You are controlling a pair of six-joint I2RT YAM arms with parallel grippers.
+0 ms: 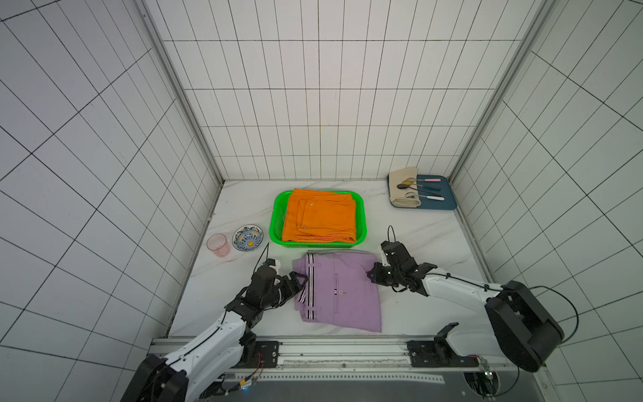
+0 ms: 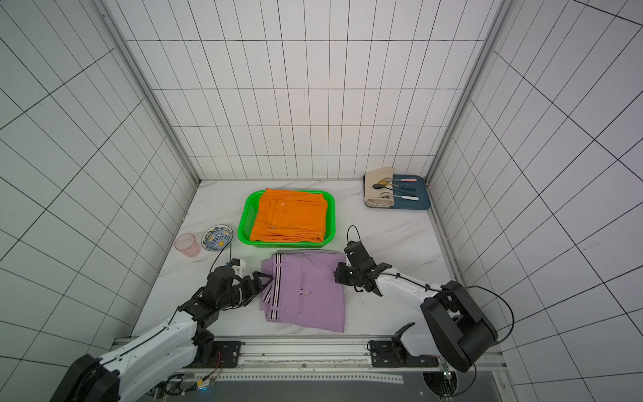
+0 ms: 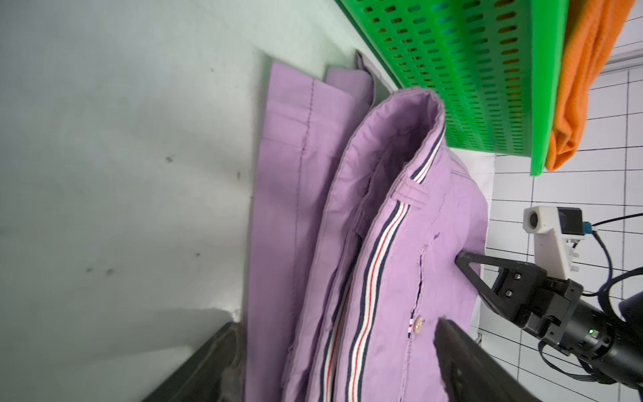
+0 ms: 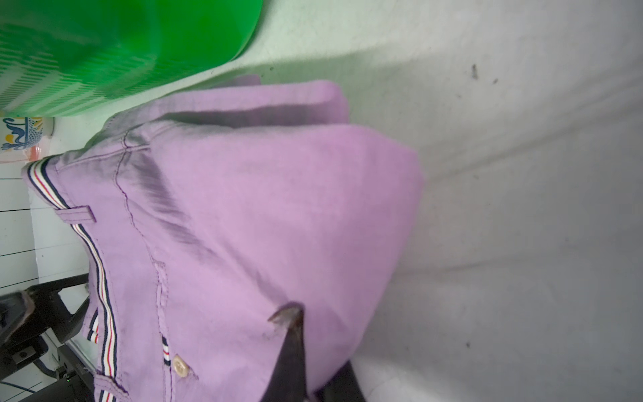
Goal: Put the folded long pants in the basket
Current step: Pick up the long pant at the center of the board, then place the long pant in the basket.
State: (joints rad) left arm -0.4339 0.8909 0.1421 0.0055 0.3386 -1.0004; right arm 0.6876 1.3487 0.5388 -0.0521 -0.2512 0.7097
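Although one pair of folded orange long pants [image 1: 320, 217] in cloth is already laid inside the bright green rectangular plastic basket [image 1: 276, 217] with perforated walls, the task is judged only partly done. A folded pair of lilac long pants [image 1: 342, 289], cloth with a black-and-white striped waistband, is seen flat on the white marbled tabletop [image 1: 424, 236], just in front of the basket and outside it. Its plain edge is pinched by the right gripper [image 1: 371, 275], whose jaws are closed on the cloth. Its striped edge is straddled by the left gripper [image 1: 300, 278], whose jaws are held wide, with nothing yet clamped. No other long pants are shown. A lift onto the orange pair is left.
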